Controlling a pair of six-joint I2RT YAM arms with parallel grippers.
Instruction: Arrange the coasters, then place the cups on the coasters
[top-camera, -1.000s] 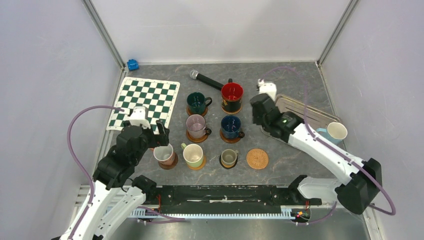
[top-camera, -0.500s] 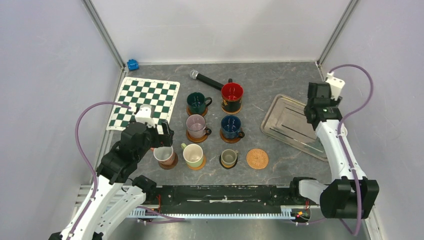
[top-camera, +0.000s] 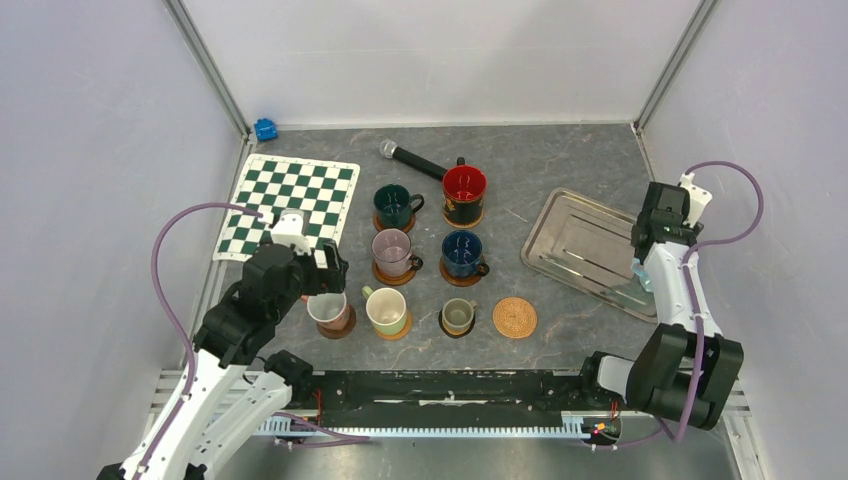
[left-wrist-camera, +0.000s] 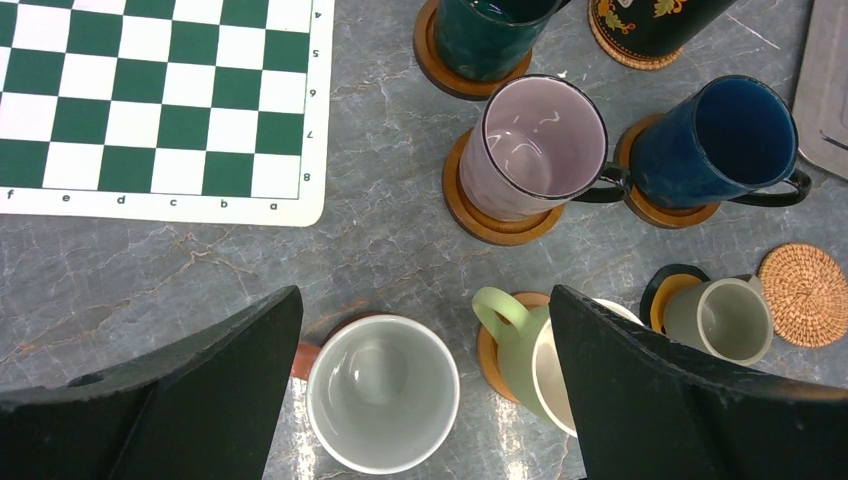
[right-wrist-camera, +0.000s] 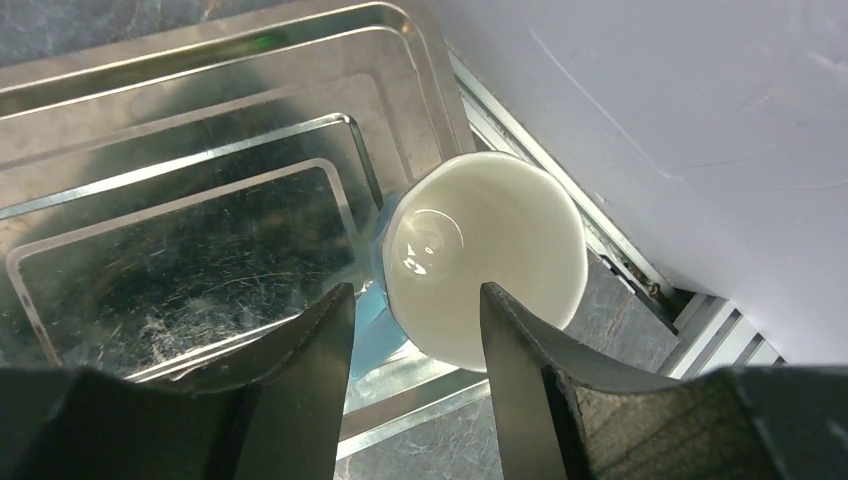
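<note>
- Seven cups (top-camera: 392, 250) sit on coasters (top-camera: 386, 279), clustered together between the two arms.
- One woven coaster (top-camera: 514, 317) lies bare, just right of the small grey-olive cup (top-camera: 458, 315).
- Left gripper (left-wrist-camera: 425, 305) hovers over the white-inside cup (left-wrist-camera: 382, 405), jaws spread wide (nothing held).
- Right gripper (right-wrist-camera: 415, 295) hangs above the light blue cup (right-wrist-camera: 480, 255), fingers parted and gripping nothing.
- That cup rests at the edge of the metal tray (right-wrist-camera: 180, 230), close beside the wall (right-wrist-camera: 700, 120).

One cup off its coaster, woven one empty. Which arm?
Right. The right gripper hangs open above the light blue cup by the tray; the woven coaster lies nearer that side. The left gripper sits over a brownish cup already placed.
</note>
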